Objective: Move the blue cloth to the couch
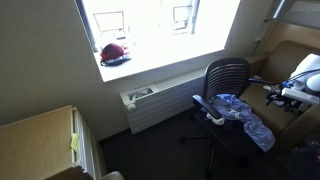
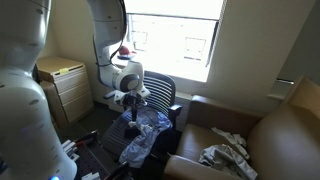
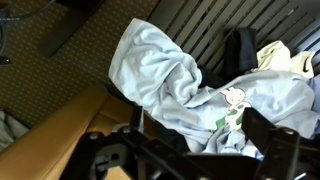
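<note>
The gripper (image 2: 130, 97) hangs just above the blue cloth (image 2: 140, 135), jaws spread wide and holding nothing. The cloth lies heaped on the chair (image 2: 165, 95) seat, with one end drooping over the near edge. The couch (image 2: 275, 135) stands just to the right, and a grey-white cloth (image 2: 225, 155) lies on its cushion.

The step in hand looks like the descent to grasp. The tall fold in the middle of the wrist view seems the best target, since a thick ridge gives the fingers several layers to pinch. The fingers should sink into the fabric but stop short of the seat. The lift should be high, so the hanging tail clears the chair's armrest before the swing to the right.

In the wrist view the fingers are dark and cut off at the bottom edge. Whether the drooping end is snagged under the seat cannot be told. The dark and pale shapes at the right of that view are unclear.
</note>
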`<action>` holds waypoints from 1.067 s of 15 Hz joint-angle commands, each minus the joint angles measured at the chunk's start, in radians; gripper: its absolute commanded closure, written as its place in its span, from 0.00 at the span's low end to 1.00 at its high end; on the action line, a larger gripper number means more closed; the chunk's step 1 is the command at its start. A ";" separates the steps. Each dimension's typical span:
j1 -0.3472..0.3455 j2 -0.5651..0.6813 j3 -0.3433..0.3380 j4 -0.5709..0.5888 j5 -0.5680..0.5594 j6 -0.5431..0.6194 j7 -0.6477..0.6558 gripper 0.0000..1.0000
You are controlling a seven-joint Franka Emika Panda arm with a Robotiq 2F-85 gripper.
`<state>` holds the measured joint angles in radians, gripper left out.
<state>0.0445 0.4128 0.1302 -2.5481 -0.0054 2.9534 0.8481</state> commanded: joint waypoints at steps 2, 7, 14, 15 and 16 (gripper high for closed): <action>0.046 0.047 -0.017 0.045 0.103 -0.014 -0.064 0.00; 0.231 0.256 -0.205 0.125 0.112 0.195 0.037 0.00; -0.048 0.525 0.083 0.394 0.264 0.015 -0.107 0.00; 0.044 0.477 0.025 0.312 0.280 0.085 -0.086 0.00; 0.014 0.501 0.044 0.351 0.291 0.057 -0.105 0.00</action>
<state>0.0360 0.9168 0.1845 -2.1995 0.2268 3.0146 0.7868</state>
